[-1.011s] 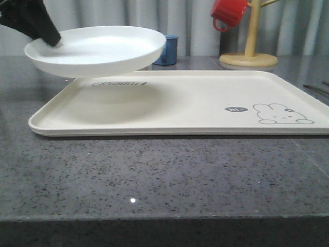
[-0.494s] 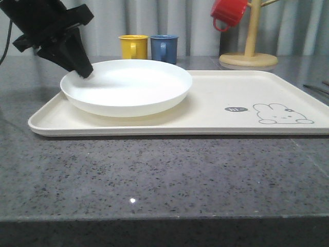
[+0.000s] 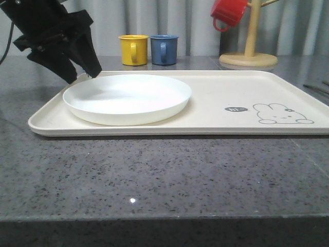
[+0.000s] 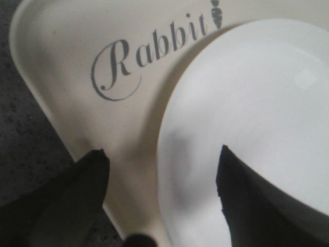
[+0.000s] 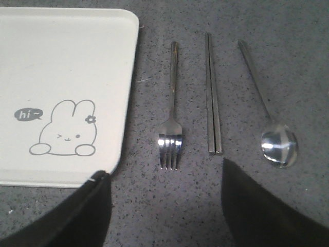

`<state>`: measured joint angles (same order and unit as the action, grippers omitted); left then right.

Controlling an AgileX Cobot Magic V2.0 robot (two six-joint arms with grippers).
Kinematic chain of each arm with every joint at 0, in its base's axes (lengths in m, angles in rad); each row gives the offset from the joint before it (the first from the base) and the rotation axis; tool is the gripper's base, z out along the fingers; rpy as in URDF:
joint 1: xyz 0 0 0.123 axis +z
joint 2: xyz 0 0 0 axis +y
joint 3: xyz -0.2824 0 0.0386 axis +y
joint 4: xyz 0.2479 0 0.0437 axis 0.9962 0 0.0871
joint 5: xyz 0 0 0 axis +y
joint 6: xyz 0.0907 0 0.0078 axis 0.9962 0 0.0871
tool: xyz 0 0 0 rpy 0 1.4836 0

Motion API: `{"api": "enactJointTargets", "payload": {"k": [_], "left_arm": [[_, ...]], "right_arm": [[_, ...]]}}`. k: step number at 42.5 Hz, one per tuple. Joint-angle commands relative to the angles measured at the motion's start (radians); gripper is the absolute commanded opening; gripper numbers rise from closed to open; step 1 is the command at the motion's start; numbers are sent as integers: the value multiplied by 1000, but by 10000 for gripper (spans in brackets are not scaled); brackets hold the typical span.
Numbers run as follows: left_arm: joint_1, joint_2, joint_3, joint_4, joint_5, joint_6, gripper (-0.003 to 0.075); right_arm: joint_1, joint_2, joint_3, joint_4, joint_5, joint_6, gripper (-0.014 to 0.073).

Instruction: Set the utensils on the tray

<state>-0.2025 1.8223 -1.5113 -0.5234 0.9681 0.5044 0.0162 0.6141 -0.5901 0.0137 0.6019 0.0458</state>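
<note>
The round white plate (image 3: 127, 98) lies flat on the left part of the cream tray (image 3: 231, 90). My left gripper (image 3: 84, 76) hangs open just above the plate's far left rim. In the left wrist view the plate (image 4: 257, 103) and the tray (image 4: 67, 41) with its "Rabbit" script lie under the open left gripper (image 4: 162, 152), the plate's rim between the spread fingers. The fork (image 5: 172, 103), the chopsticks (image 5: 212, 98) and the spoon (image 5: 277, 144) lie side by side on the counter beside the tray's rabbit end (image 5: 67, 62). My right gripper (image 5: 163, 170) is open above them, holding nothing.
A yellow mug (image 3: 133, 49) and a blue mug (image 3: 164, 49) stand behind the tray. A red mug (image 3: 229, 13) hangs on a wooden mug tree (image 3: 249, 54) at the back right. Speckled grey counter runs from the tray to the front edge.
The plate came down from the air onto the tray's left part. My left gripper let go of it and now stands open over its rim.
</note>
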Motion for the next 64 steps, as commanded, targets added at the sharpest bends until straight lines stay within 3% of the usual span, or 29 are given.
{"api": "enactJointTargets", "payload": {"k": [1,9,15,19,27,41,56,64], "left_arm": [[-8,-102,-40,-19,-21,-2,473],[-82,-231,-40,167,-15,-88,473],[-217,-343,-9,388,-1,-230,473],[-297,-443,44,458,-22,-292,473],[-374,-653,205,461,-87,-303,473],[-380,-950,462,449,-104,-303,473],[-380,-1080,571,441,-107,-303,473],[-380,-1076,571,441,-108,-303,473]], "right_arm": [[-4,8,-37,-14,-65,-7,488],[-4,8,-37,-14,-65,-7,488],[-4,8,-37,-14,-65,-7,488],[-4,8,-37,-14,-65,-7,488],[-4,8,-37,-14,-65,-7,488],[-4,8,-37,-14,-65,-7,488],[-4,8,-43,-14,-54,-7,488],[-4,85,-127,-31,36,-8,488]]}}
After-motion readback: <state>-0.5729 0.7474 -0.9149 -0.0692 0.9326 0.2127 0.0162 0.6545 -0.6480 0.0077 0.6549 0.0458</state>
